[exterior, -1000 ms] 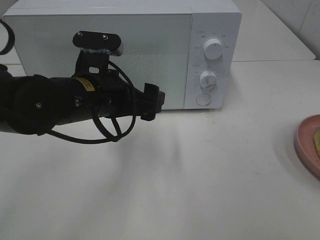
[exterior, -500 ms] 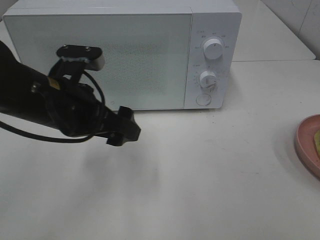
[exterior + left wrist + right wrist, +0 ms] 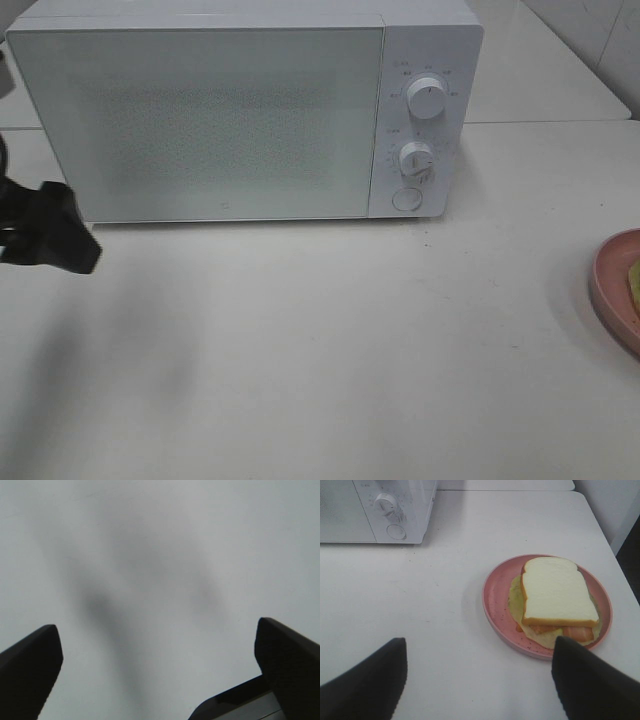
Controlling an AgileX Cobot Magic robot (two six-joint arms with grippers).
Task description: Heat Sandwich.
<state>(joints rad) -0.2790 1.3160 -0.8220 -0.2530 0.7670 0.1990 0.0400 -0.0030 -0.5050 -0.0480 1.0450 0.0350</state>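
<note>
The microwave (image 3: 245, 110) carries small grey markings around its two dials (image 3: 427, 98), but they are too small and faint to read, and no brand name shows on its door or control panel. It stands at the back of the white table (image 3: 350, 350) with its door shut.

Since the earlier pictures, the left arm has pulled away from the front of the microwave door toward the table's left edge; only the dark tip of the left gripper (image 3: 45, 240) now shows there in the high view, and the door is fully uncovered. In its wrist view the left gripper (image 3: 159, 667) has its jaws spread as wide as they go over bare table, with nothing between them.

The sandwich (image 3: 557, 597), white bread with a tan crust and pale yellow and orange filling showing at its edges, lies on a pink plate (image 3: 495, 607) at the table's right edge, well apart from the microwave. The right gripper (image 3: 479, 677) hangs near the plate on the table's front side, jaws wide apart and holding nothing. Plate and microwave have not moved.
</note>
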